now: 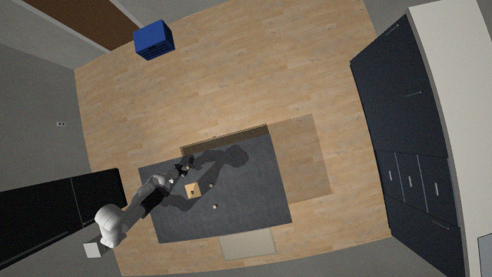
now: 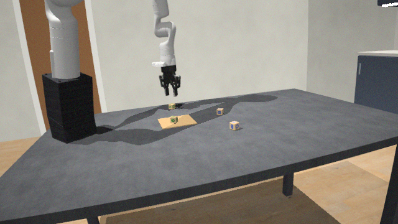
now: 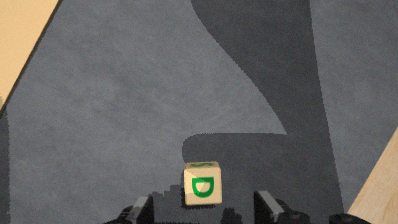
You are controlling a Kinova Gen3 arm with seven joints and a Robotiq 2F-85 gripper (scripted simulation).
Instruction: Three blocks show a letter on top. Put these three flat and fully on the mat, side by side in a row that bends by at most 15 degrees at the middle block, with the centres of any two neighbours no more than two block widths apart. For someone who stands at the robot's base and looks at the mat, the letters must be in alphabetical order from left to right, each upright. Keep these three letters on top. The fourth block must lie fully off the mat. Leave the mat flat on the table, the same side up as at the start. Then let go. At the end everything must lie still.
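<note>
My gripper [image 1: 184, 169] [image 2: 171, 94] [image 3: 204, 210] is open and empty, pointing down above a block with a green D on top [image 1: 187, 168] [image 2: 171, 106] [image 3: 202, 185]. That block lies on the table off the mat, between the fingertips as the wrist view shows them; its D is turned, straight side up in that view. The tan mat [image 1: 196, 187] [image 2: 186, 119] [image 3: 22, 40] lies flat. A block with green marking [image 1: 191, 192] [image 2: 173, 119] stands on it. Two blocks with blue side markings, one in shadow [image 1: 211, 185] [image 2: 219, 111] and one farther out [image 1: 214, 206] [image 2: 234, 125], are off the mat. Their top letters are unreadable.
The dark grey table [image 1: 250, 200] [image 2: 280, 134] carries the arm's black pedestal [image 2: 73, 109]. The table's edge lies near the D block, with wooden floor [image 3: 385, 185] beyond it in the wrist view. Arm shadows cross the table and part of the mat.
</note>
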